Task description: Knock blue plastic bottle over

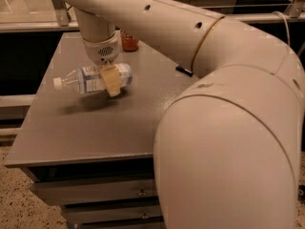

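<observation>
Arm [224,142] is a smooth cream plastic shell, fat rounded segments, filling the right side. Gripper [113,81] hangs from the wrist over the left-centre of the table [95,137] and is opening to release the blue plastic bottle [88,80]. One flat tan finger pad [112,78] crosses the near side of the bottle body; the other is hidden behind it. Bottle is horizontal: clear, bluish ribbed plastic, pale label round the middle, white screw cap pointing left. It looks close to the surface, with a soft shadow on the tabletop below. Tabletop is matte grey with a fine speckle, and there are metal drawers [95,190] under it. Red can [129,42] is at the far side, partly behind the arm. Small flat black object [185,71] lies to the right, too small to identify. Floor [14,209] is speckled terrazzo.
</observation>
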`<state>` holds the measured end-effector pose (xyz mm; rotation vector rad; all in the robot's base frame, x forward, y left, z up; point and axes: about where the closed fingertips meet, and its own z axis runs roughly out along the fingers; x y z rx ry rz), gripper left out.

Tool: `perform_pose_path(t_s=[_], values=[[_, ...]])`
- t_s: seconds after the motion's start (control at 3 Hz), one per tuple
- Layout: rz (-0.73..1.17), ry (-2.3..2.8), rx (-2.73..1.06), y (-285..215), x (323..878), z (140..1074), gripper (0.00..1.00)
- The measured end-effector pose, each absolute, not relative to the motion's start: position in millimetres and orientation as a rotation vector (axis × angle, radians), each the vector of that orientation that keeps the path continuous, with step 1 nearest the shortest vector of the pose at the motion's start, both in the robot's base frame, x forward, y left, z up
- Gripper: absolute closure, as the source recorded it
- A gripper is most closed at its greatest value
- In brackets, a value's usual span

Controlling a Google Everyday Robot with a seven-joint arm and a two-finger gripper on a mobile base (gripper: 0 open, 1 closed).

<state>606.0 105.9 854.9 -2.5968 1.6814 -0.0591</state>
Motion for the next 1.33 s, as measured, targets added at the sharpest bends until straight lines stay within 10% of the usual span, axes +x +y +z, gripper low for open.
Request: perform_pose_path(t_s=[0.67,1.33], values=[[-0.04,1.677,-2.598,109.9,600.1,851.7,0.0],[0.147,1.695,-2.367,79.6,581.4,880.9,0.0]])
